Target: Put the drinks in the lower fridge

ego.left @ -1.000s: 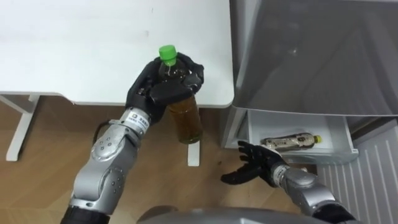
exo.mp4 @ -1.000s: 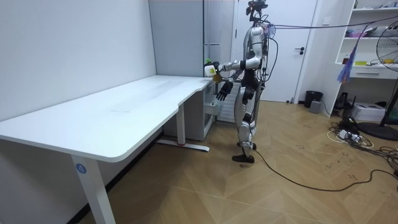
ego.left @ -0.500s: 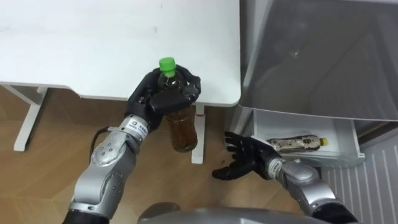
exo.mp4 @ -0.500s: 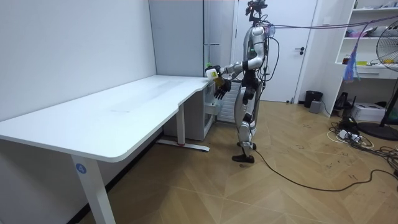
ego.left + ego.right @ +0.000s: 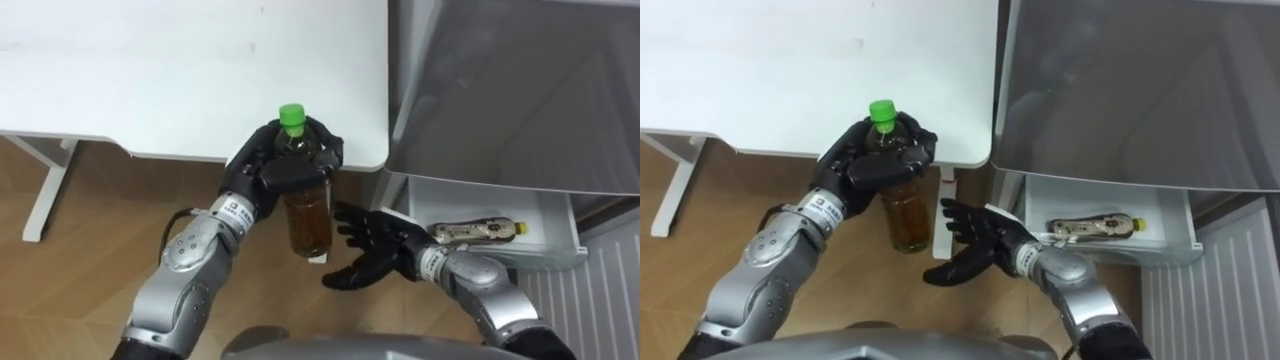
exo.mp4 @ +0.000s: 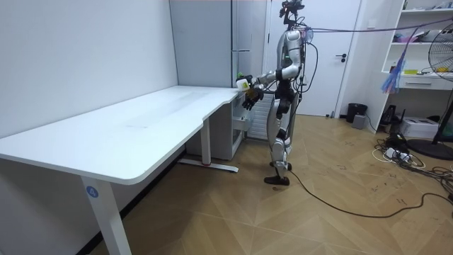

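One green-capped bottle [image 5: 308, 215] stood gripped by the left hand [image 5: 270, 175]; the right hand [image 5: 375, 255] hovered beside it, fingers spread wide; a second bottle [image 5: 472, 230] lay in the drawer [image 5: 543, 207]

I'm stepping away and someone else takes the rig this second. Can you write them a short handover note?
Left hand: shut on the green-capped clear plastic bottle of amber tea, upright in the air past the edge of the white table.
Right hand: open, fingers spread, beside the bottle's lower part; contact unclear.
Done: one yellow-capped bottle lies in the open white lower drawer of the grey fridge.
Left: put the held bottle into that drawer.
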Controlling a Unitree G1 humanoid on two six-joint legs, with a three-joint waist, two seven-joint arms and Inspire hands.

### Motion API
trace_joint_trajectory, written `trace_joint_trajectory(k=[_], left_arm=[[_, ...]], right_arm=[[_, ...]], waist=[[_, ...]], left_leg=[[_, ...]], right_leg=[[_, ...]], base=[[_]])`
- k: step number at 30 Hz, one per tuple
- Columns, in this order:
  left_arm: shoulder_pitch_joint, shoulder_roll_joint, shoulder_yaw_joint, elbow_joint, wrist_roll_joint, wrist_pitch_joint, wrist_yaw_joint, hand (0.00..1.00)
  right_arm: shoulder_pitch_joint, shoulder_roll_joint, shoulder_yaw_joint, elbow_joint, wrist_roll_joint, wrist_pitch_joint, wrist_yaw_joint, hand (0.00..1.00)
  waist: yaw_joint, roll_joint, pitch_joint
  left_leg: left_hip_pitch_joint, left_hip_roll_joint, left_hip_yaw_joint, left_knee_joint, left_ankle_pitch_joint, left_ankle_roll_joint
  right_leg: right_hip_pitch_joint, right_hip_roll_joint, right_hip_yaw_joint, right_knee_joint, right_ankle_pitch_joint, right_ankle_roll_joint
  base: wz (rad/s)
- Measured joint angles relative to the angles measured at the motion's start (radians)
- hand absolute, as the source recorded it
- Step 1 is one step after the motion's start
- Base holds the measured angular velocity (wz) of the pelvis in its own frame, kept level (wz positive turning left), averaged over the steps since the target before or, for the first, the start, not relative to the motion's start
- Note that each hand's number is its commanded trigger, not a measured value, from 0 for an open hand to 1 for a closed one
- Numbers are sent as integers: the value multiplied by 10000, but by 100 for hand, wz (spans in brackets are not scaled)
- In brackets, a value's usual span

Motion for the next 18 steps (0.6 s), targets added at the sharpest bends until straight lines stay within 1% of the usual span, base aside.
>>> trace_joint_trajectory(k=[3,6,8,11,18], left_arm=[[0,-2,-94,-2,411,-3,-169,100],[-2,1,-211,2,752,-3,-258,100],[6,3,-222,6,751,-3,-275,100],[7,7,-354,9,750,-3,-296,100],[35,46,-436,10,781,-3,-695,100]], right_arm=[[2,5,13,-332,-2,0,48,0],[2,-74,189,-556,1,3,94,0],[2,-103,366,-709,0,3,123,0],[1,-65,381,-713,0,3,205,0],[-4,-94,543,-942,-7,16,409,0]], waist=[[0,-57,30],[18,-82,22],[21,-84,23],[12,-88,21],[3,-95,18]], left_leg=[[-9,0,1,14,0,0],[18,-2,25,47,0,1],[41,2,41,41,2,4],[67,6,119,33,6,10],[20,23,273,17,11,25]], right_leg=[[-10,1,-7,0,0,0],[-6,-8,1,18,1,1],[-9,-15,3,54,1,1],[-25,-33,16,108,0,1],[-68,-45,15,130,-1,4]], base=[[0],[0],[-2],[-3],[-3]])
